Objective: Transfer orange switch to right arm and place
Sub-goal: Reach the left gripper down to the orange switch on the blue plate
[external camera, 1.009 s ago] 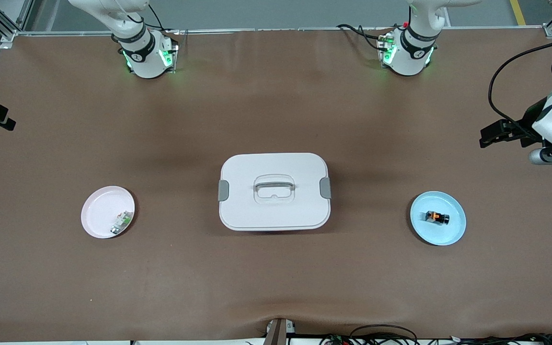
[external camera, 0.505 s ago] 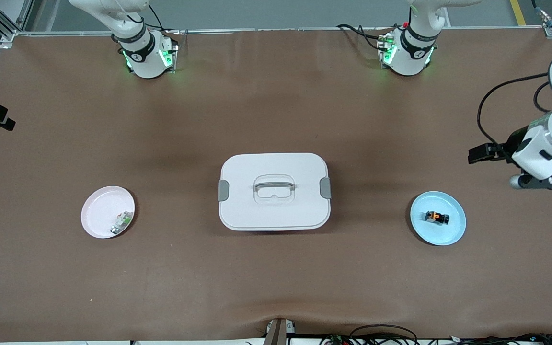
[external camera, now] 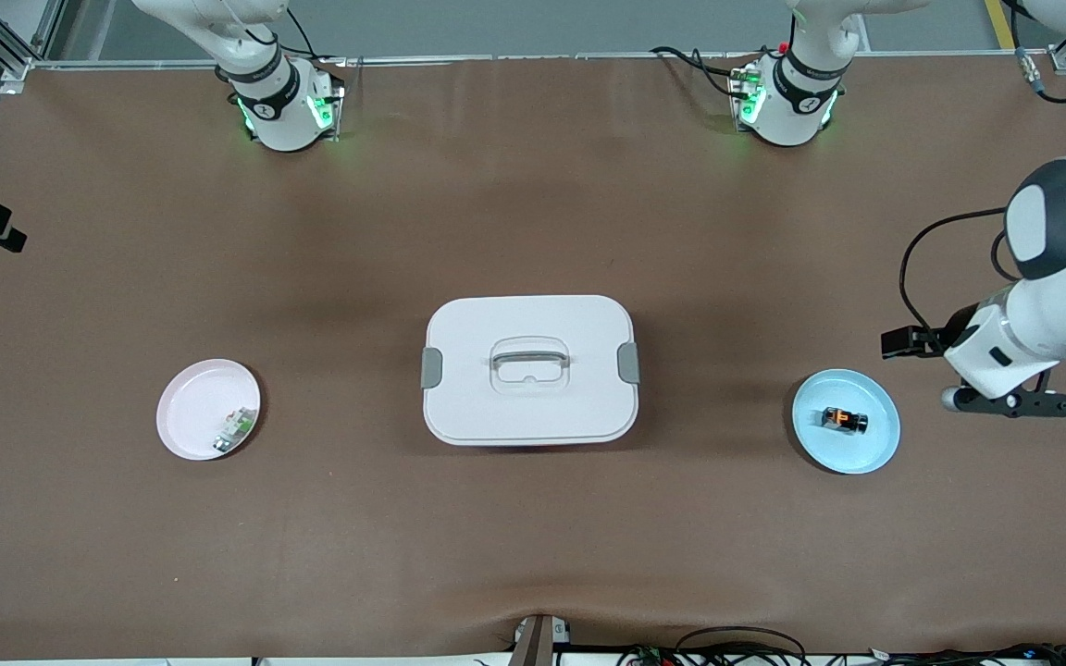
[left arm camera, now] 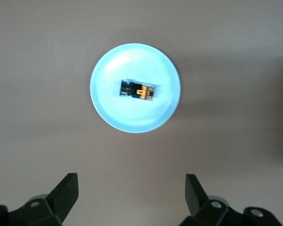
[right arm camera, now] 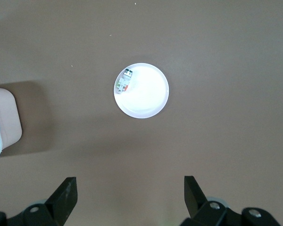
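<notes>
The orange switch point(external camera: 844, 420) is a tiny black block with orange markings. It lies on its side in a light blue plate point(external camera: 852, 455) toward the left arm's end of the table. In the left wrist view the switch point(left arm camera: 138, 90) sits mid-plate point(left arm camera: 132, 117). My left gripper point(external camera: 1005, 403) hangs in the air over bare table beside the blue plate, open and empty point(left arm camera: 130, 176). My right gripper point(right arm camera: 129, 179) is open and empty, high over bare table beside a pink plate point(right arm camera: 148, 101); its fingertips show at the left edge of the front view.
A white lidded box point(external camera: 529, 370) with a handle and grey clips stands mid-table; its corner shows in the right wrist view point(right arm camera: 0, 122). The pink plate point(external camera: 191, 407) toward the right arm's end holds a small white-and-green part point(external camera: 235, 430), also in the right wrist view point(right arm camera: 124, 80).
My left arm has swung in from the table's end to just beside the blue plate. The switch, plates, box and right arm have not moved.
</notes>
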Available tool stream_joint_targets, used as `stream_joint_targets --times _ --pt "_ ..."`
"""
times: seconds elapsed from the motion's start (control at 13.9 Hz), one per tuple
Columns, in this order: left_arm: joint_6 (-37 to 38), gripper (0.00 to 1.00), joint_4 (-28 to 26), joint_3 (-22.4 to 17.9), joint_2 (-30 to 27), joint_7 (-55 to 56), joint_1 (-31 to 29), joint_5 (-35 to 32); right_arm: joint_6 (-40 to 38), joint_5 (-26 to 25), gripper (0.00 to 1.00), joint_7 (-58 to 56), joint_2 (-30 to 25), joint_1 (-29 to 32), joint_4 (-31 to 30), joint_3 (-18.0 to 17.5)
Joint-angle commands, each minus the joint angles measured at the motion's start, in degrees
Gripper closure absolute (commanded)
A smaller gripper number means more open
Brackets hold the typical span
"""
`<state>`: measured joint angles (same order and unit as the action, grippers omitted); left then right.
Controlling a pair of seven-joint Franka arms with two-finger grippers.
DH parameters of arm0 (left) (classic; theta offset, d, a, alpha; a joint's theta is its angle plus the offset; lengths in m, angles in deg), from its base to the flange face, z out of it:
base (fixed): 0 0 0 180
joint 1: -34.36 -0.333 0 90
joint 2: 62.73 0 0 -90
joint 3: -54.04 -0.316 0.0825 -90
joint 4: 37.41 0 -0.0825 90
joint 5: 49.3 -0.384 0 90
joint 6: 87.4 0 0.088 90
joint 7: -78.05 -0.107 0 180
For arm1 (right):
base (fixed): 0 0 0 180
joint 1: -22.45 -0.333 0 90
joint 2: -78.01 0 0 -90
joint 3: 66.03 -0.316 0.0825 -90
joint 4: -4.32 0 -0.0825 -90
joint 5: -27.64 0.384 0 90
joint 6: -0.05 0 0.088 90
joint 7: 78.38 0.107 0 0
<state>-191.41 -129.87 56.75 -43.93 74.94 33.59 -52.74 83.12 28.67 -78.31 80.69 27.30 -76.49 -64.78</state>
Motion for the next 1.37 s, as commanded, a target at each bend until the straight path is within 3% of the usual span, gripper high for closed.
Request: stream_joint_targets --times 0.0,0.5,1.3 --pt "-3.5 0.00 0.0 0.1 2.3 -1.3 0.5 -2.0 0.4 0.6 0.00 0.7 -0.5 0.8 0.0 -0.6" --pt "-14.5 0.00 -0.9 0.1 9.3 -1.4 1.0 -5.7 0.4 0.5 0.00 0.7 -0.5 0.8 0.0 -0.6" --pt "-22.1 0.00 -1.1 0.5 16.4 -2.6 1.0 -7.0 0.2 2.1 0.00 1.0 -0.4 1.0 0.0 -0.6"
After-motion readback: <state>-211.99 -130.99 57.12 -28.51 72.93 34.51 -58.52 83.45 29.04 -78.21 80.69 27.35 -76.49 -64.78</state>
